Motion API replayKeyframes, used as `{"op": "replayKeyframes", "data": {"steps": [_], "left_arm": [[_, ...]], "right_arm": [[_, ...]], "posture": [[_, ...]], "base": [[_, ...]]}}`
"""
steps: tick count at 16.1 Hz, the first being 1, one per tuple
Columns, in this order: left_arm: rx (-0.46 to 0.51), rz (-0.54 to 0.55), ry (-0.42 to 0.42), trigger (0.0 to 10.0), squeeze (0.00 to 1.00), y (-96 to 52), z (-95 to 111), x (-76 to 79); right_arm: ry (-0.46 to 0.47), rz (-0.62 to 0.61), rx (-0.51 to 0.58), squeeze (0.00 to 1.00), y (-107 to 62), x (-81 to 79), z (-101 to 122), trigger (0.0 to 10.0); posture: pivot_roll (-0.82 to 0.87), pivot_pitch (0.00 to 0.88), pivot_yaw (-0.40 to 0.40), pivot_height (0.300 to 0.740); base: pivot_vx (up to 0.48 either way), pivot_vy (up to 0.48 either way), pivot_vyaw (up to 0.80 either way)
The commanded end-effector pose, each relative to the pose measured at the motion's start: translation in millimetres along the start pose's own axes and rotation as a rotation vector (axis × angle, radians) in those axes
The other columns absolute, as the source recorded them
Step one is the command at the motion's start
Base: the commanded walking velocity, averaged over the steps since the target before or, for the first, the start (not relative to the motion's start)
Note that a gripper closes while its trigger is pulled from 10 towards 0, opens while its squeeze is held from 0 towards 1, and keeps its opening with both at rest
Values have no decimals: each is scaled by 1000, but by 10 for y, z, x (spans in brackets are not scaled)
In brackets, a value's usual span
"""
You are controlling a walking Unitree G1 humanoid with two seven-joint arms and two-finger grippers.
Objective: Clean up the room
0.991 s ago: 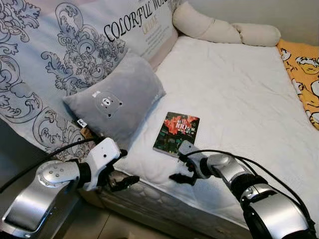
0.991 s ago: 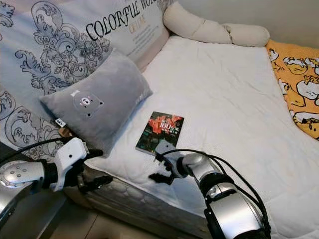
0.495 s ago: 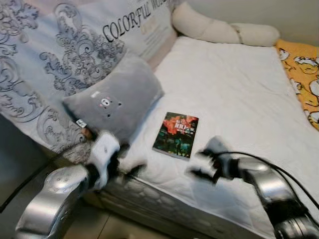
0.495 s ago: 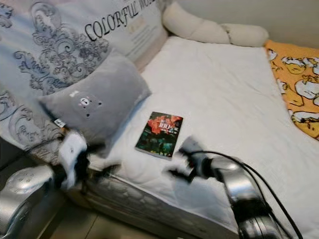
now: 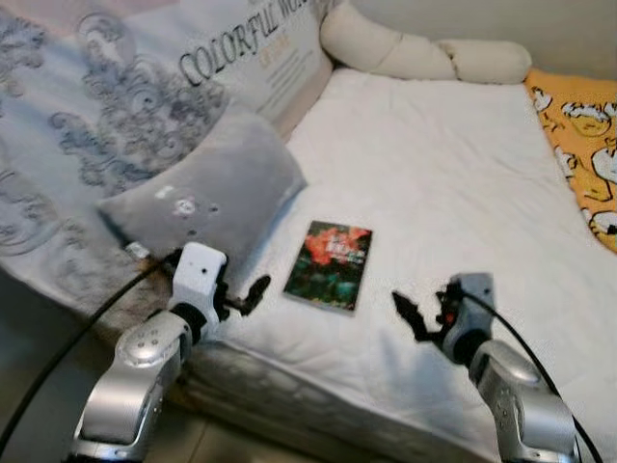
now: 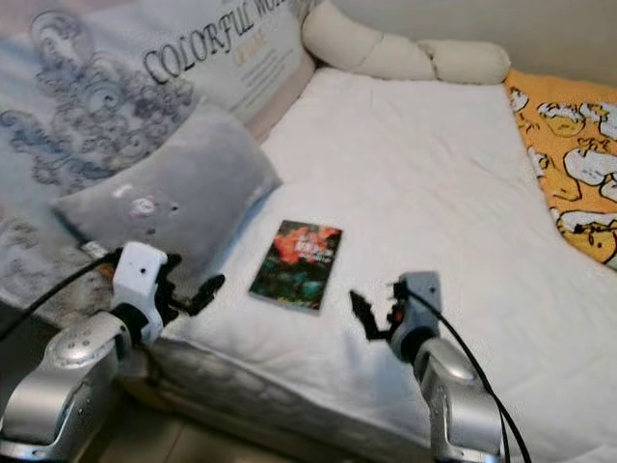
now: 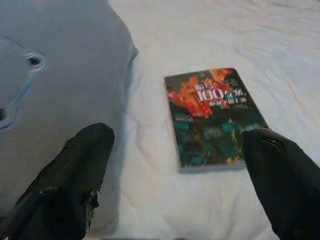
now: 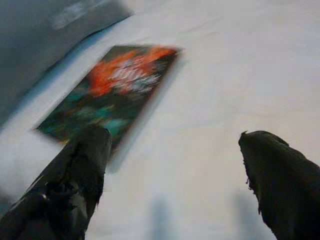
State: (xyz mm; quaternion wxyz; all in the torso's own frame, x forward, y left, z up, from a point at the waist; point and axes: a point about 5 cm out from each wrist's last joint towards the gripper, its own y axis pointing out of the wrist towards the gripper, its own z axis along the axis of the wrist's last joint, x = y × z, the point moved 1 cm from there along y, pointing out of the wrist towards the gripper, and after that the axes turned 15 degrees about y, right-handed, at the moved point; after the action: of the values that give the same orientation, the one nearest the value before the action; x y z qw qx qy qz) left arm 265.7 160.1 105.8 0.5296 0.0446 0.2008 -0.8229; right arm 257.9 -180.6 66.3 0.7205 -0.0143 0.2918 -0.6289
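A book (image 5: 330, 263) with a dark green and red cover lies flat on the white mattress (image 5: 453, 183), near its front edge. My left gripper (image 5: 253, 292) hovers open just left of the book, beside the grey bear pillow (image 5: 207, 198). In the left wrist view the book (image 7: 212, 115) lies ahead between the spread black fingers (image 7: 80, 175). My right gripper (image 5: 410, 313) is open over the mattress, a little right of the book and nearer the front edge. The right wrist view shows the book (image 8: 110, 90), blurred, ahead of the fingers (image 8: 80, 170).
A large patterned cushion (image 5: 125, 116) with lettering leans along the left side behind the grey pillow. A cream bolster (image 5: 424, 58) lies at the far end of the bed. An orange printed blanket (image 5: 583, 125) covers the right edge. Floor shows below the mattress front.
The left gripper moved level toward the book, to just left of it. The right gripper swung from the book's near corner out to its right. The camera shifted slightly.
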Motion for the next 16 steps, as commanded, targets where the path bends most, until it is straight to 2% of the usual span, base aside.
{"op": "replayKeyframes", "data": {"steps": [1, 2, 3, 5, 9, 14, 16], "left_arm": [[-13, 32, -8, 10000, 0, -20, -36, -31], [-22, 50, -7, 10000, 0, -31, -57, -53], [-34, 72, -2, 10000, 0, -47, -87, -73], [-46, 94, -3, 10000, 0, -72, -135, -93], [-56, 106, 12, 10000, 0, -95, -149, -92], [-58, 145, 18, 10000, 0, -97, -143, -171], [-57, 153, 19, 10000, 0, -80, -134, -188]], "right_arm": [[-54, -66, 75, 0, -48, 20, 71, 10000], [-76, -70, 122, 0, -50, -7, 91, 10000], [-106, -157, 147, 0, -55, 20, 69, 10000], [-73, -197, 125, 0, -59, 22, -8, 10000], [-41, -119, 162, 0, -20, -227, -93, 10000], [-41, -116, 152, 0, 32, -275, -123, 10000], [-56, -119, 161, 0, 51, -265, -92, 10000]], "posture": [[-31, 0, 16, 740], [-21, 0, 5, 740], [-21, 0, 2, 740], [-17, 0, 2, 740], [4, 0, -3, 740], [12, 0, -6, 740], [12, 0, -7, 740]], "base": [[0, -364, 0], [0, -364, 0], [0, -364, 0], [0, -362, 0], [0, -363, 0], [0, -363, -490], [0, -364, 0]]}}
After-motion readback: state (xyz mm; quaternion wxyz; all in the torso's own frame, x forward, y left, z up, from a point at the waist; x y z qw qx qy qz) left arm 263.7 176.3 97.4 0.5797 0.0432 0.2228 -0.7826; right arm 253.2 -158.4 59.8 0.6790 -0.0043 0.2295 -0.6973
